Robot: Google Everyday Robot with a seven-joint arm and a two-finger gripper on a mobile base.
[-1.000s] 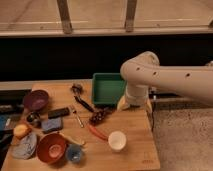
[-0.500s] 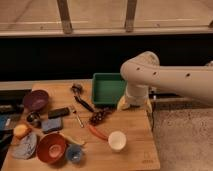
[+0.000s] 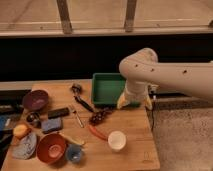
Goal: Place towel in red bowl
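Observation:
The red bowl (image 3: 51, 148) sits at the front left of the wooden table (image 3: 135, 142). The towel (image 3: 26, 146), a crumpled grey-blue cloth, lies right beside the bowl on its left, touching its rim. My gripper (image 3: 135, 103) hangs from the white arm over the table's right side, at the front right corner of the green tray (image 3: 109, 87) and far from the towel and bowl. Its two yellow fingers (image 3: 122, 102) stand apart with nothing between them.
A purple bowl (image 3: 35, 100) is at the far left. A white cup (image 3: 117, 140), blue cup (image 3: 74, 153), red pepper (image 3: 97, 132), grapes (image 3: 100, 117), blue sponge (image 3: 51, 125), black block (image 3: 58, 112), utensils (image 3: 77, 117) and a yellow fruit (image 3: 20, 131) lie about the table.

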